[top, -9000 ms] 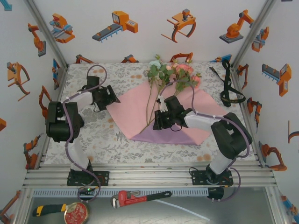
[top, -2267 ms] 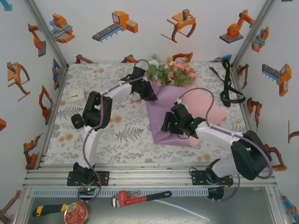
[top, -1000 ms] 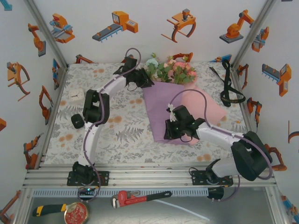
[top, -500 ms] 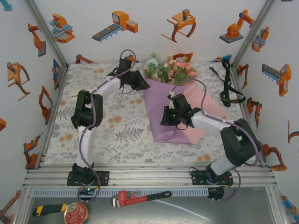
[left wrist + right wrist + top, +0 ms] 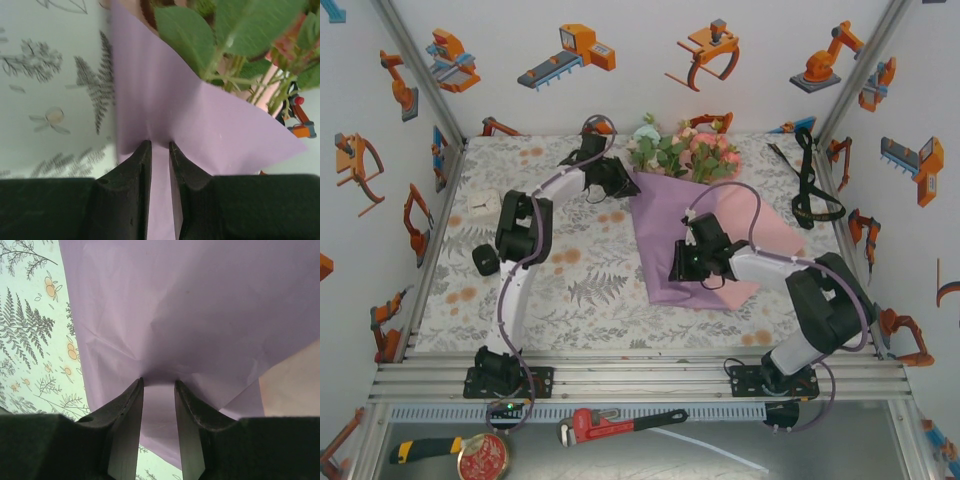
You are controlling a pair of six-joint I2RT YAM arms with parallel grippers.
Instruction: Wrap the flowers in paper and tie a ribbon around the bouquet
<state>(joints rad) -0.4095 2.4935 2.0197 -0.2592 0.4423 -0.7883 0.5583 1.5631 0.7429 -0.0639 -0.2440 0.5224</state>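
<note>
White walls (image 5: 640, 95) bear orange robot stickers (image 5: 828, 58).

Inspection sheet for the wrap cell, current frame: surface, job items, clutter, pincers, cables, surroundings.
Surface: floral-printed table cover, flat.
Job's things: paper folded lilac side up over the stems, with pink showing at its right. The flowers poke out at the far end. The ribbon lies loose at the far right, not on the bundle.
Clutter: white square item at left. Pipe wrench, yellow-handled tool and red tin sit on the front ledge.
Grippers: left pincer is part open at the paper edge by the leaves. Right pincer is part open over the paper lower down.
Cables: purple-grey cables run along the arms; the right loop arches above the paper.
Surroundings: white walls with orange robot stickers.
</note>
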